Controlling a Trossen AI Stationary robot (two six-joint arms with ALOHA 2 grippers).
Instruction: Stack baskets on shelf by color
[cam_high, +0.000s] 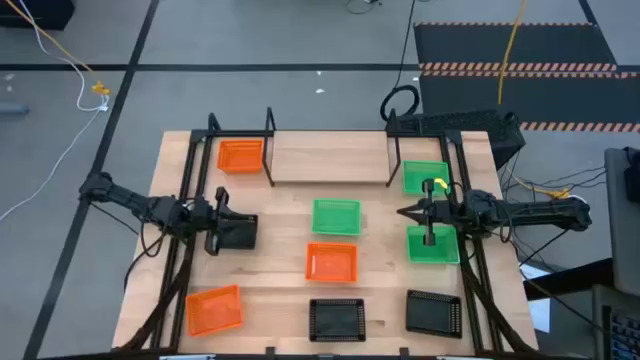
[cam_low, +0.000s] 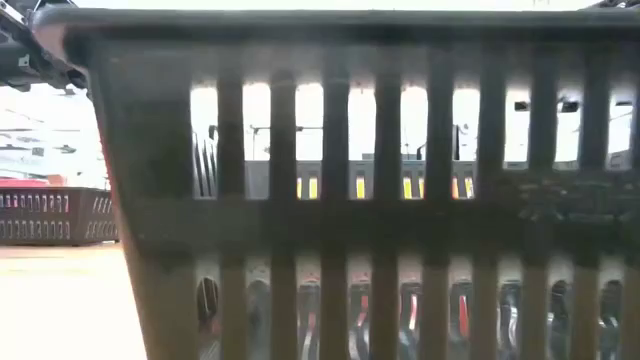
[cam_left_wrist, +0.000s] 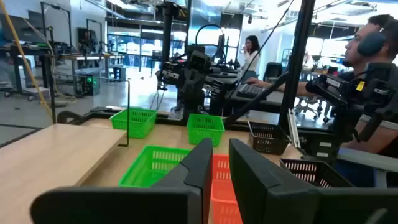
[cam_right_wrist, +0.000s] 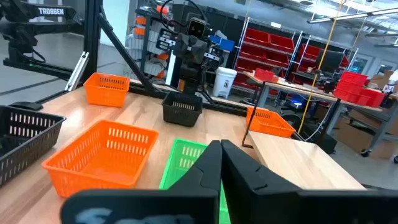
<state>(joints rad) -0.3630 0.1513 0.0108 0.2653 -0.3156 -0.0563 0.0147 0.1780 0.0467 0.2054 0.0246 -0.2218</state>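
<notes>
The shelf (cam_high: 330, 158) stands at the table's far edge, with an orange basket (cam_high: 240, 155) at its left end and a green basket (cam_high: 425, 177) at its right end. My left gripper (cam_high: 222, 224) (cam_left_wrist: 222, 163) is at the table's left, slightly open and empty, high above a black basket (cam_high: 240, 233). My right gripper (cam_high: 404, 212) (cam_right_wrist: 219, 149) is at the right, shut and empty, high above the table between two green baskets. A green basket (cam_high: 335, 216) and an orange basket (cam_high: 332, 262) rest flat mid-table. An orange basket (cam_high: 213, 310) and two black baskets (cam_high: 335, 318) (cam_high: 433, 312) sit along the near edge. My left gripper holds nothing, fingers level, coming from the table's left. The basket (cam_right_wrist: 182, 111) sits upright on the table below the gripper. My right gripper holds nothing, fingers level, coming from the table's right. The green basket on its near side (cam_left_wrist: 205, 129) sits upright on the table.
A black basket's mesh wall (cam_low: 380, 200) fills the low view, with another black basket (cam_low: 55, 215) at its left. The shelf's middle board lies bare between black uprights (cam_high: 270, 150) (cam_high: 392, 155). People sit at desks (cam_left_wrist: 373, 56) beyond the table.
</notes>
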